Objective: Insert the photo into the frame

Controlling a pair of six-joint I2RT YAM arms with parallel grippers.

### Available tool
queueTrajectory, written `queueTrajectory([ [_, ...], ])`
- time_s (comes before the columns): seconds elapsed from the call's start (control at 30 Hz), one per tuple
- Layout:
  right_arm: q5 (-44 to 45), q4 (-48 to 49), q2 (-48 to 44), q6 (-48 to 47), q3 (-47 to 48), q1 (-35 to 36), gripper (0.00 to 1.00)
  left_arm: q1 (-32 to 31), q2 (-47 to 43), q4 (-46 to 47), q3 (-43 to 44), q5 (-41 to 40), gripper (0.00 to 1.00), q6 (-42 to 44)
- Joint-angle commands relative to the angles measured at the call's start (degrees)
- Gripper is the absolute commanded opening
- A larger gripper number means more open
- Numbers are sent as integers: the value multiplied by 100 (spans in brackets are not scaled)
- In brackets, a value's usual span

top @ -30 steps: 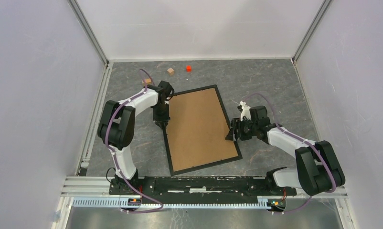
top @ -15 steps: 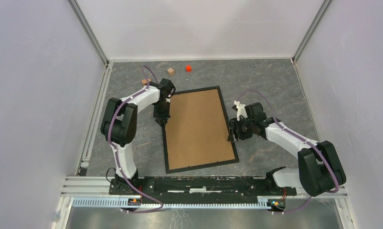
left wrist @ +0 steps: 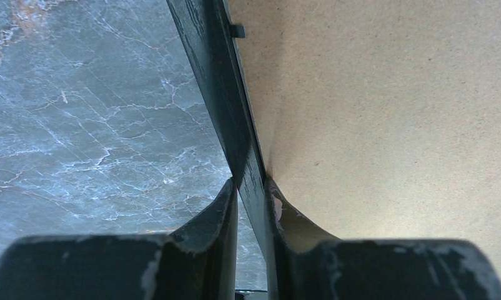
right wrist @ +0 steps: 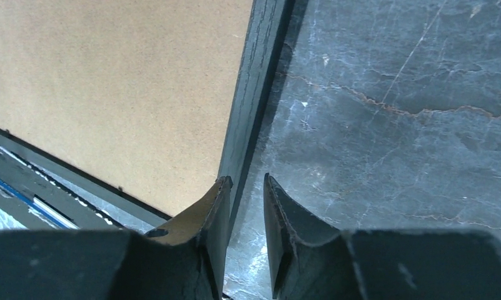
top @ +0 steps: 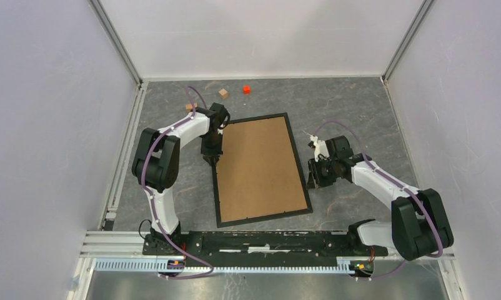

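The black frame (top: 264,216) lies flat on the table, back up, with its brown backing board (top: 260,165) filling it. No photo shows in any view. My left gripper (top: 212,157) is shut on the frame's left rail; in the left wrist view the black rail (left wrist: 217,81) runs between the two fingers of the gripper (left wrist: 251,190). My right gripper (top: 315,175) sits just off the frame's right rail (right wrist: 254,94). It is slightly open (right wrist: 247,187) with only table between the fingers, and its left finger (right wrist: 218,206) overlaps the rail's edge.
A red cube (top: 246,89) and a wooden cube (top: 223,93) lie at the far edge of the table. Another small wooden block (top: 191,107) lies by my left arm. Side walls stand left and right, and a metal rail (top: 267,240) runs along the near edge.
The frame's near end swung left and it now lies straighter. My right gripper came away from the right rail and drew back a little to the right. My left gripper kept its hold.
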Motion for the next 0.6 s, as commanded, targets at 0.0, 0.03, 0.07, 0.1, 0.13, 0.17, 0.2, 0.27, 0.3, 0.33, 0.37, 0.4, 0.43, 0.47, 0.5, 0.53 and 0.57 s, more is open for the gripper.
queueTrajectory([
  [0.0,-356,6,22,-124,-91,-26,30,-60,187,478,-121,-5,2,206],
  [0.03,-422,50,54,-119,-112,-27,29,-52,172,474,-120,-13,2,206],
  [0.07,-431,79,79,-101,-139,-25,28,-54,174,478,-129,-28,2,206],
  [0.1,-423,91,92,-91,-155,-22,27,-60,163,478,-133,-34,2,206],
  [0.13,-423,110,100,-82,-175,-26,26,-52,154,478,-148,-47,2,201],
  [0.17,-432,120,100,-78,-197,-25,26,-55,153,478,-164,-56,2,197],
  [0.2,-428,123,108,-69,-220,-27,26,-57,153,478,-173,-50,2,190],
  [0.27,-425,116,127,-71,-260,-28,26,-55,156,478,-175,-48,2,180],
  [0.3,-435,114,129,-72,-293,-25,25,-55,152,478,-175,-50,2,179],
  [0.33,-464,117,129,-72,-319,-27,25,-55,161,478,-168,-57,2,171],
  [0.37,-492,118,125,-74,-345,-21,25,-55,160,480,-171,-58,2,165],
  [0.4,-522,127,118,-60,-368,-26,25,-52,162,478,-175,-61,2,162],
  [0.43,-523,152,106,-37,-398,-24,25,-56,166,478,-171,-50,2,154],
  [0.47,-543,189,100,-20,-433,-17,25,-56,165,478,-175,-54,2,137],
  [0.5,-538,225,106,-9,-458,-21,25,-51,153,486,-178,-54,2,128],
  [0.53,-524,255,118,3,-479,-19,25,-45,135,486,-184,-52,3,110],
  [0.57,-501,289,136,13,-494,-18,25,-44,110,483,-200,-56,7,101],
])
